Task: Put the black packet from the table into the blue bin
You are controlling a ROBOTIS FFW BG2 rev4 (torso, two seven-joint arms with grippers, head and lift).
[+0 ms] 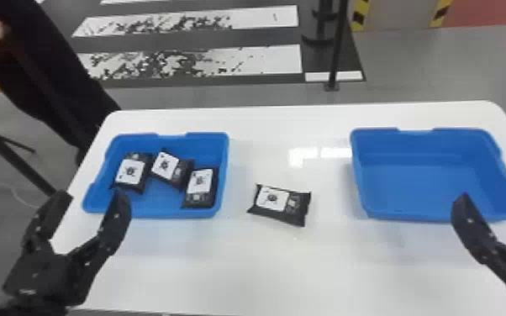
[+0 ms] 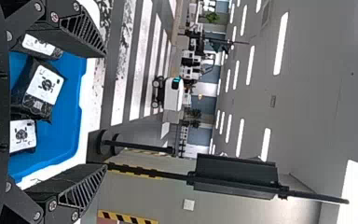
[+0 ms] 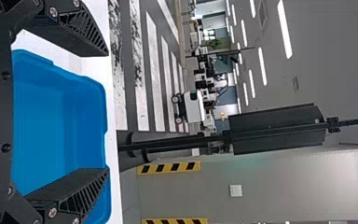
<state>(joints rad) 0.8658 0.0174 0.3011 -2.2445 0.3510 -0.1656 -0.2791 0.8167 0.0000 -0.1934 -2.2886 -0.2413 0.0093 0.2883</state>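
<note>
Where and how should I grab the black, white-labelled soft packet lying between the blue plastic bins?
I'd come straight down on the packet and pinch its middle across the near and far long edges. It lies flat, longer side running roughly left to right, and its middle looks plumper than the thin end seams, which might slip.

Table: white, glossy, rounded far corners
Left blue bin: upright
Black packet: flat, between bins, nearer the left one
Right blue bin: upright, empty

Right claw partly beyond the head view's right edge
</note>
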